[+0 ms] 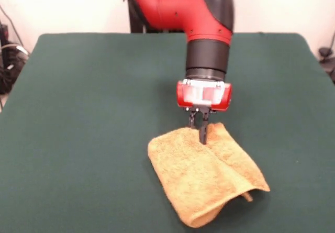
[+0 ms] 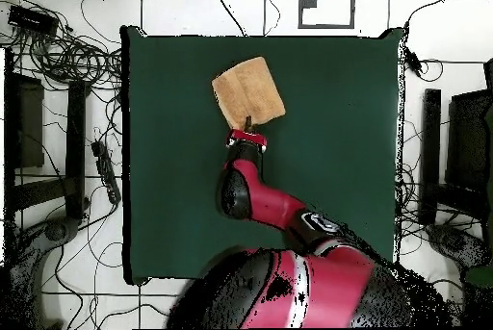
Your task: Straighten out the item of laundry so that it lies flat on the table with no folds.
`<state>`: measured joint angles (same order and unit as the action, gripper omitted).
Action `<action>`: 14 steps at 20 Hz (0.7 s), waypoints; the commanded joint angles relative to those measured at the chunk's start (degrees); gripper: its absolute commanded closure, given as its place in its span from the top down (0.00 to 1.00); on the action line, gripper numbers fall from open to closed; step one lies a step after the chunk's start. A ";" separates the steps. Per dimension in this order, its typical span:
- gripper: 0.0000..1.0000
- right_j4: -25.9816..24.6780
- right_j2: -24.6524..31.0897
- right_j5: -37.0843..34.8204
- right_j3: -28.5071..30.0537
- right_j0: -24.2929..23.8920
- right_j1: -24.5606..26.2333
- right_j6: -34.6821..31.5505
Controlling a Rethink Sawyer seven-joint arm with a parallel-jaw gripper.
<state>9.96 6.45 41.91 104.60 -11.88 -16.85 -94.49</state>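
Towel sits on the green surface, toward the camera side in the front view and a bit right of centre; in the overhead view it lies near the surface's top edge, left of middle. It's not flat: folded over on itself, with a doubled layer showing along the near right edge and a curled lip at the bottom corner where the cloth lifts off the surface. The arm comes down at a slant, and the end effector has its dark fingers drawn narrow, tips pressed into the far edge of the towel; looks like it is pinching a bit of the top layer there, though how much cloth is between the tips is too small to tell. The overhead view agrees: the end effector meets the towel at the edge nearest the robot. Step in hand, as I read it: grasp made on the folded edge, unfolding not yet done. Next move likely calls for lifting just enough to free the top layer, then dragging it away from the fold so the doubled part opens. Risk: whole towel slides instead of unfolding, or only the terry pile is caught and it slips out.
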 commanded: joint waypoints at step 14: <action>0.00 26.92 -35.41 -73.75 0.88 32.55 7.07 -31.21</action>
<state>34.84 -29.73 -32.36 101.69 22.34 -16.36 -107.59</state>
